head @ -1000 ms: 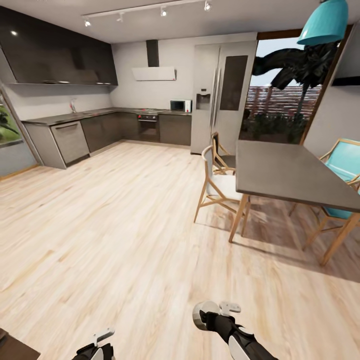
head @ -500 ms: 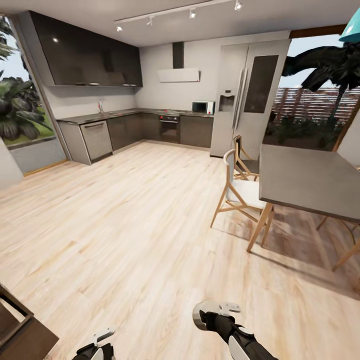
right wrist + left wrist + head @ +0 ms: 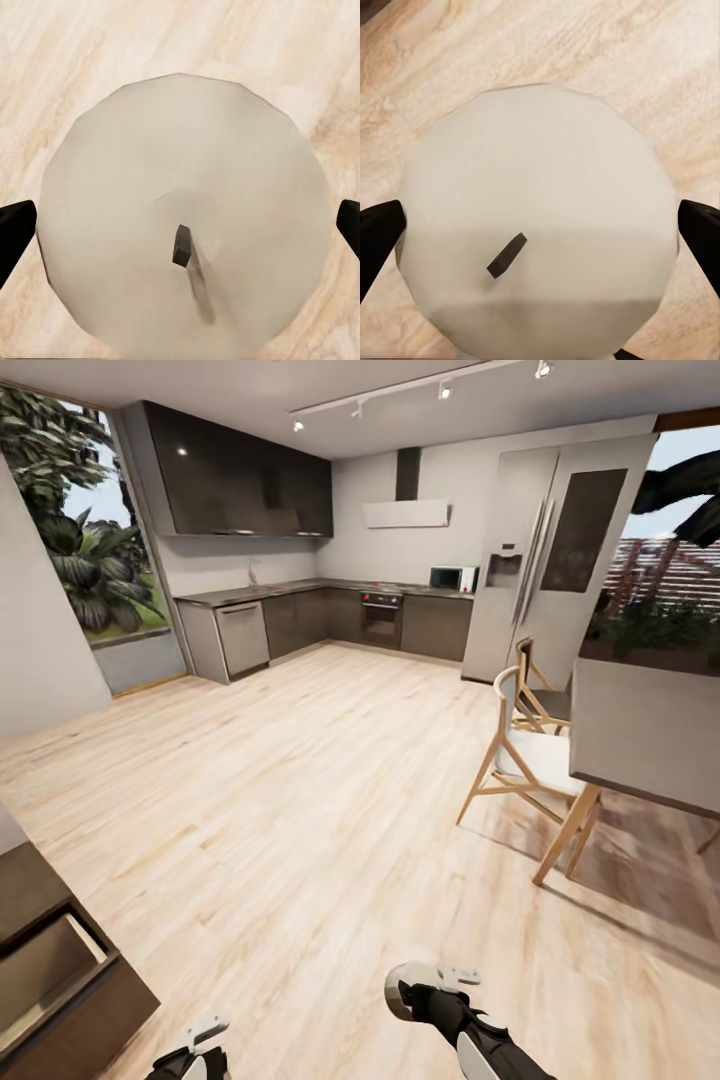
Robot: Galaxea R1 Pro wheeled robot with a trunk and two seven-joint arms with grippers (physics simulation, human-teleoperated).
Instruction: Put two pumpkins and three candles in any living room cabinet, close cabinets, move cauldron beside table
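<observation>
Left claw (image 3: 540, 225) grips candle (image 3: 536, 217) — right likewise.

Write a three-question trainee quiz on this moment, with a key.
1. True or false: the left pincer grips a pumpkin.
2. The cabinet drawer at the head view's lower left is: A open, B shut, C lying on the floor.
3. Name what the right pincer holds.
Key: 1 false, it grips a candle; 2 A; 3 a candle.
</observation>
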